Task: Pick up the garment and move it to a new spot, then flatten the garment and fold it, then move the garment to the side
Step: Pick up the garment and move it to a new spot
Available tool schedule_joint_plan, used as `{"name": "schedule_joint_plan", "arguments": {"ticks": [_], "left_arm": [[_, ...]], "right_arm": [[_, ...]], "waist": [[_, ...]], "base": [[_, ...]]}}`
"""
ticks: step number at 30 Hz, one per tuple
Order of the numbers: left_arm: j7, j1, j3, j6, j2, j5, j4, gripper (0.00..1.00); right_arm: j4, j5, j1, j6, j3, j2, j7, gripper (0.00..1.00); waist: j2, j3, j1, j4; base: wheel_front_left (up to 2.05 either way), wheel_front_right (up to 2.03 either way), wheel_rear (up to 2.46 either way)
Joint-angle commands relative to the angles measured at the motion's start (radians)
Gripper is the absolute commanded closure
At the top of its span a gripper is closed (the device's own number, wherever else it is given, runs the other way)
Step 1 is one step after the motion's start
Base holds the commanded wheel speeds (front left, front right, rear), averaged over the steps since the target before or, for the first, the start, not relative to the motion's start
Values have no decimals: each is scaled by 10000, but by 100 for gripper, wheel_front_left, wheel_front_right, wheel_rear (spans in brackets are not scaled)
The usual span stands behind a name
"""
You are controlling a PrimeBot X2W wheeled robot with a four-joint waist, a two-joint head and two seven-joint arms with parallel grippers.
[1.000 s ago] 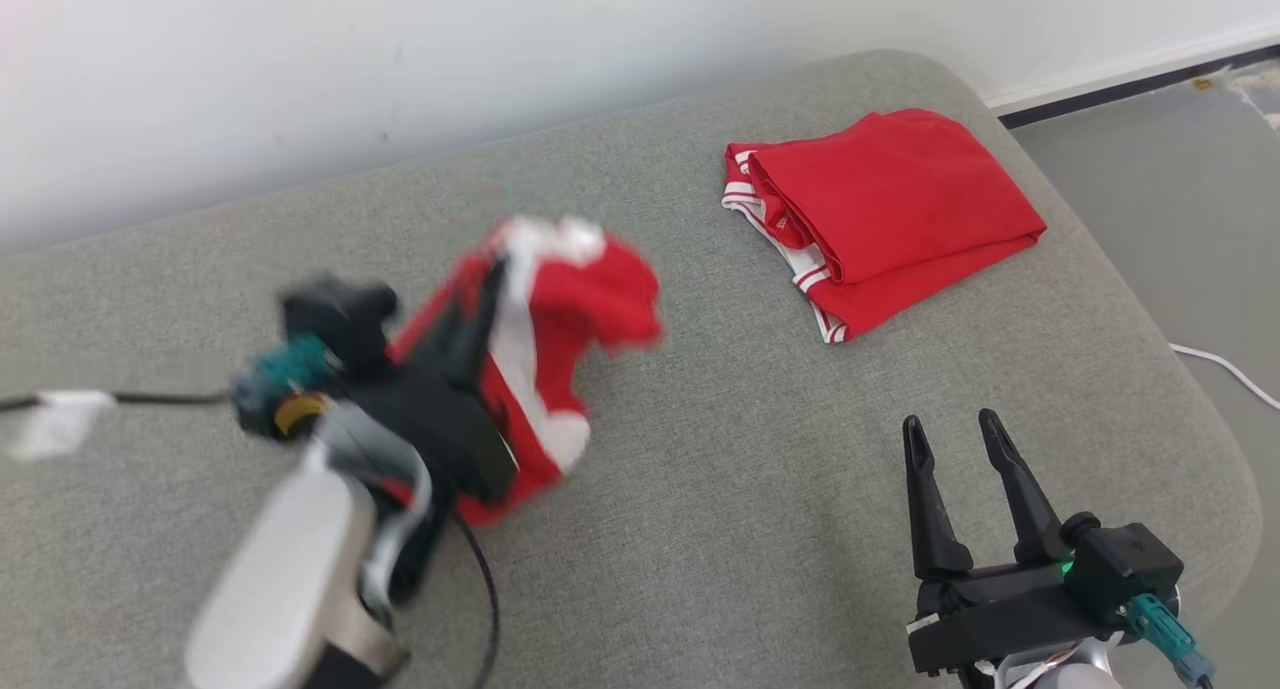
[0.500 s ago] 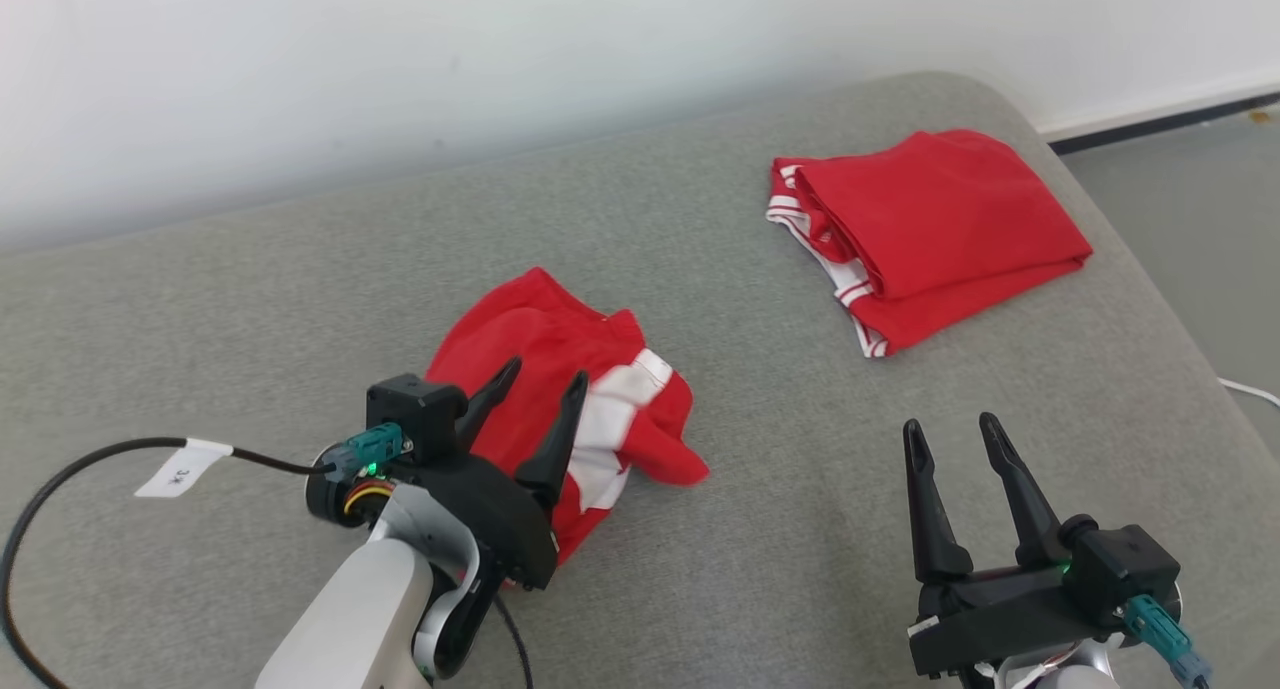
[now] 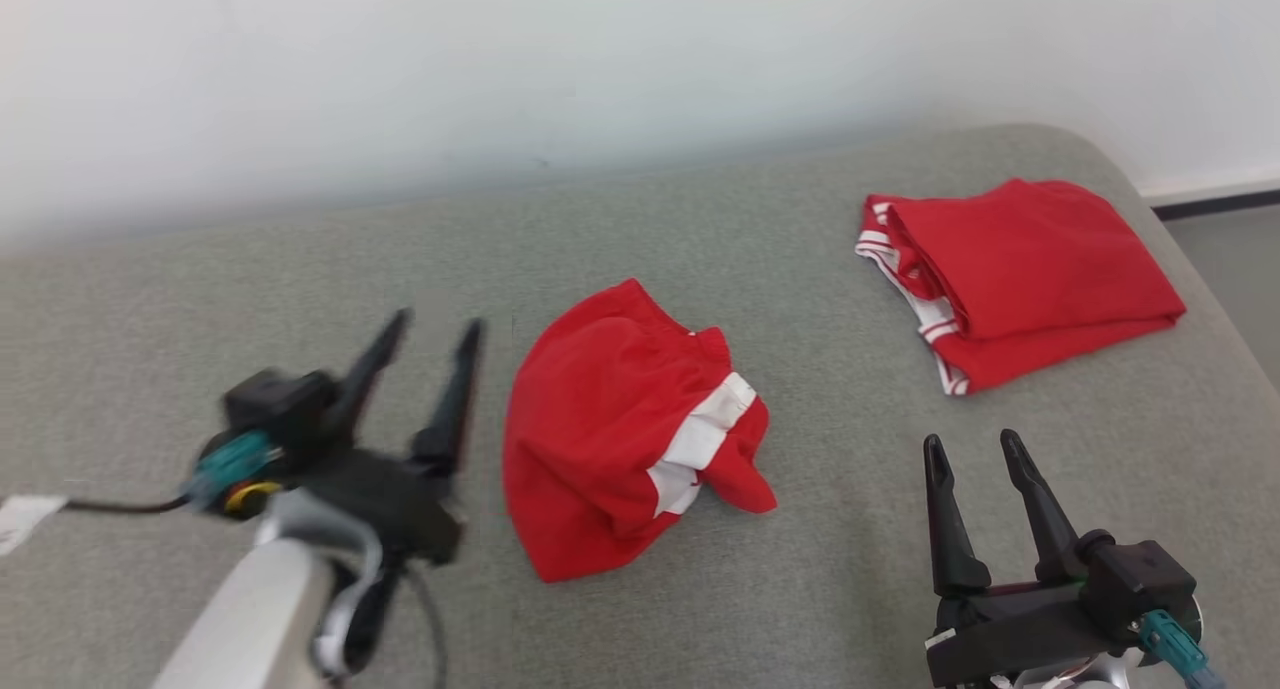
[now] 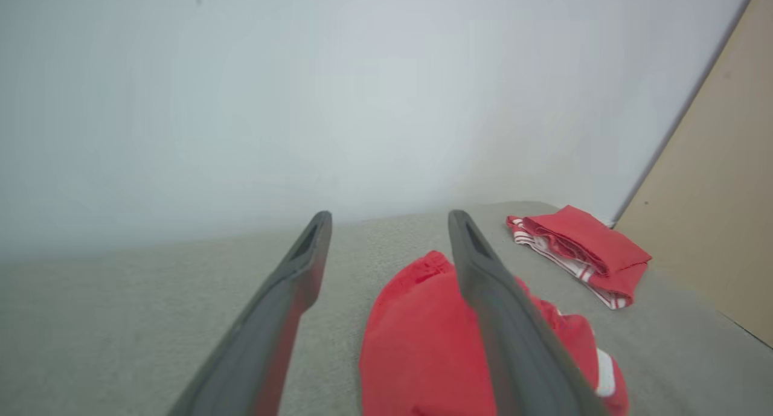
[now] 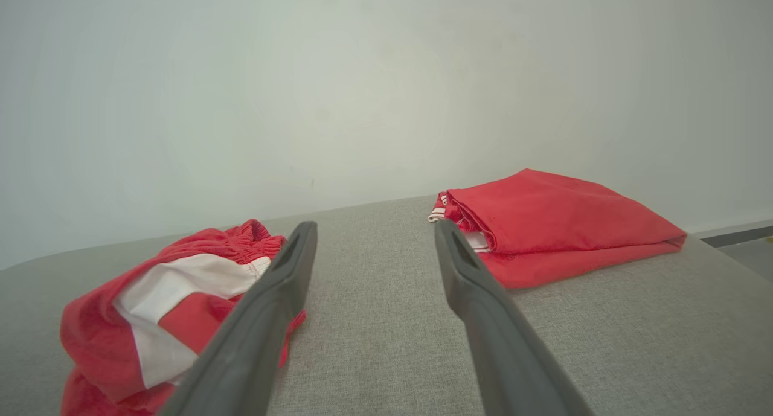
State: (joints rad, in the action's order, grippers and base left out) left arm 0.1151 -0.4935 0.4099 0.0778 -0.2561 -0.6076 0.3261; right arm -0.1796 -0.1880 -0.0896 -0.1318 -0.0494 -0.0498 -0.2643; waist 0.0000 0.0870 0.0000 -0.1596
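Nearest the robot, the right gripper [image 3: 970, 439] hovers over the grey cushion [image 3: 820, 589], on the robot's side of the folded red garment [image 3: 1040, 269]. Its two dark fingers are spread and hold nothing, as they were a second ago.

The left gripper [image 3: 437, 321] is well to the left of the folded red garment and blurred by motion. A second ago it was clamped on the crumpled garment [image 3: 610, 419] and swinging it through the air. Half a second ago its fingers had parted directly over the cloth. Now they stand wide apart and empty, just clear of the crumpled garment's left edge. In the left wrist view the cloth lies beyond the fingers, showing between the two and behind the right-hand one.

The crumpled garment, red with a white panel, rests loose on the cushion. It is left of the folded red garment, nearer the robot, and well apart from it. It sits in a rumpled heap, partly doubled over, with nothing touching it.

The folded red garment, with white-striped edges, lies near the cushion's far right corner. It sits elsewhere in the head view than before, but that looks like the camera turning. Behind it rises a plain pale wall [image 3: 500, 69].

The carry to a new spot appears finished. Flattening, folding and moving aside all remain.
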Motion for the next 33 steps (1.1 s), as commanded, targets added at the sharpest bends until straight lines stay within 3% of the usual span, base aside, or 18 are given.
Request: {"name": "schedule_joint_plan", "arguments": {"ticks": [1,7,15,20,33], "left_arm": [[166,322,-222,-133,-347,36,-110,0],[859,1410,-1113,-485,-1127,-233,-404,0],[1427,2931,-1887,-1177,-1409,235,-1082,0],[1488,3908,-2557,-1520,-978,829,-1958,0],[1497,5658,-3970,-1156,448,2983,-2456,0]], "right_arm": [[16,80,62,27,50,-5,-18,0],[32,218,111,27,218,-5,-18,0],[99,364,236,27,377,-7,-18,0],[148,454,315,27,428,-4,-18,0],[-153,439,796,27,344,-8,-18,0]], "waist": [[0,-140,0,251],[0,-276,0,548],[0,-374,0,815],[0,-477,0,941],[0,-838,0,1267]], "base": [[0,0,0],[0,0,0],[0,0,0],[0,0,0],[0,0,0]]}}
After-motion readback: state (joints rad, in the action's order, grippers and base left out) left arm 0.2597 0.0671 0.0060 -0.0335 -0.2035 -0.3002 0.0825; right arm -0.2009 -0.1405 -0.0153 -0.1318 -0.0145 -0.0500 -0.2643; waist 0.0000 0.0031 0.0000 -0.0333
